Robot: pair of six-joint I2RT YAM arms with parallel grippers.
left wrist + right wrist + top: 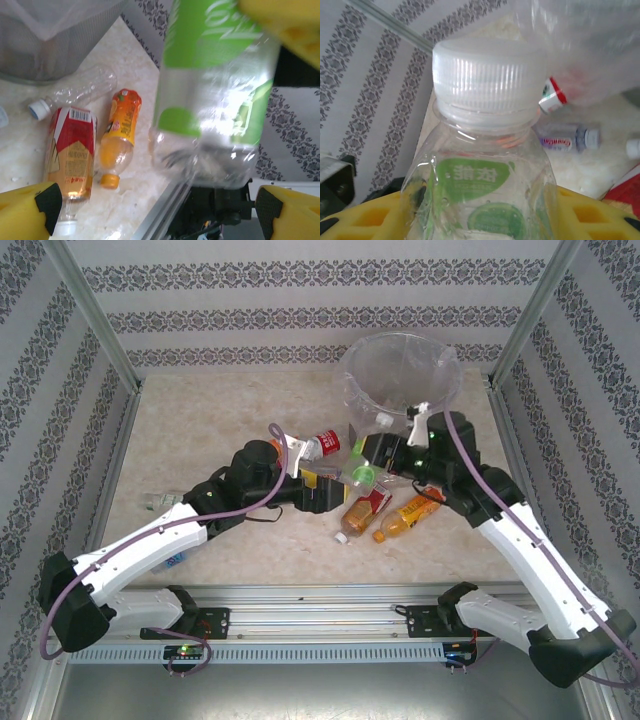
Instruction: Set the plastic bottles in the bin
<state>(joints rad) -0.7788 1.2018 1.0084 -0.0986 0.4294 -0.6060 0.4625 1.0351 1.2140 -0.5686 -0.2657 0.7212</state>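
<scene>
The clear bottle (pixel 485 142) is marked with a green label (pixel 472 176) and a white cap (pixel 482 75). The amber bottle (pixel 72 150) is wrapped in red. The juice bottle (pixel 120 135) is coloured orange. The walls (pixel 300 320) are striped grey.

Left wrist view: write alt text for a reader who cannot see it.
A clear bottle with a green label looms close, the left arm's yellow fingers spread wide at the bottom corners. Beyond it on the table lie a red-labelled bottle, an orange one and an empty clear one, near the grey bin.
</scene>
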